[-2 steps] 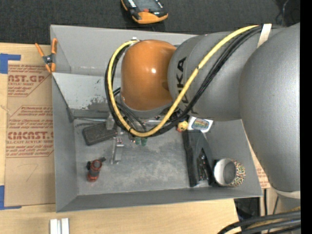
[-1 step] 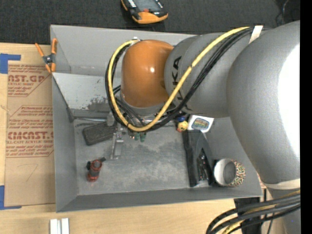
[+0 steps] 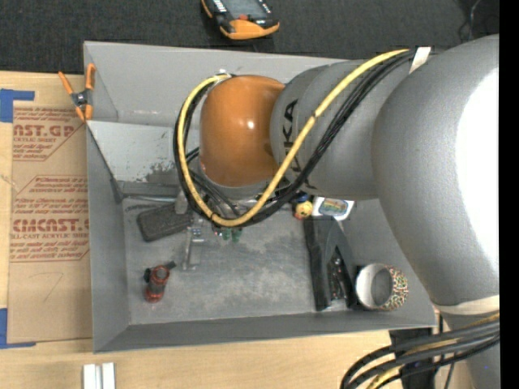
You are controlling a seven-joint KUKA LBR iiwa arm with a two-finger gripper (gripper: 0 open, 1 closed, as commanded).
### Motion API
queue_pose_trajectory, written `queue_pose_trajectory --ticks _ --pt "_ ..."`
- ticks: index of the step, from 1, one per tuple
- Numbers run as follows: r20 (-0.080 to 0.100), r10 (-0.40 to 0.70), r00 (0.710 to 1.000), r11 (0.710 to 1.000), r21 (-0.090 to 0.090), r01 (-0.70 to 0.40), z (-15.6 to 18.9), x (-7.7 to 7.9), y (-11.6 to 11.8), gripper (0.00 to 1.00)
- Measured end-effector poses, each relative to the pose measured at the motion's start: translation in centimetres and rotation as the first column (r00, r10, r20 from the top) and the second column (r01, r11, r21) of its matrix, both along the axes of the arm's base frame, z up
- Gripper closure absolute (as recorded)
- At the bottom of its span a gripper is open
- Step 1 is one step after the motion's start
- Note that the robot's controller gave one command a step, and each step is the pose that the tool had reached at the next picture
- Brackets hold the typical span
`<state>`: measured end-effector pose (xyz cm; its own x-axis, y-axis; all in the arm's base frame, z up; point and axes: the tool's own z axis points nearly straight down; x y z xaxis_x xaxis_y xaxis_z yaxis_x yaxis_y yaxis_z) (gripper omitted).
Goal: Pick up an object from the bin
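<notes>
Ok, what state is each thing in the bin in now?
claw, lowered near the bin floor
dark grey flat piece, lying flat beside the claw
small red-and-black thing, lying loose, lower left
long black bar, lying flat
patterned cup, apparently on its side, white inside showing

Items outside the task, placed relative to the claw (image 3: 193, 250): flat dark grey slab (image 3: 160, 222), just beside it on the left; small red-and-black toy (image 3: 155, 283), below left and apart; long black ridged bar (image 3: 328, 267) and white cup with patterned outer wall (image 3: 378, 287), well to the right; orange-and-black handheld device (image 3: 240, 14), far above
</notes>
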<state>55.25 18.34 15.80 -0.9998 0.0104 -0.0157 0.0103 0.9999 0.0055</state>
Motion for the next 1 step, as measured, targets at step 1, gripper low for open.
queue_pose_trajectory --ticks 1 --pt "0.005 0.28 0.96 0.96 -0.004 -0.28 3.69 -2.57 1.28 0.0"
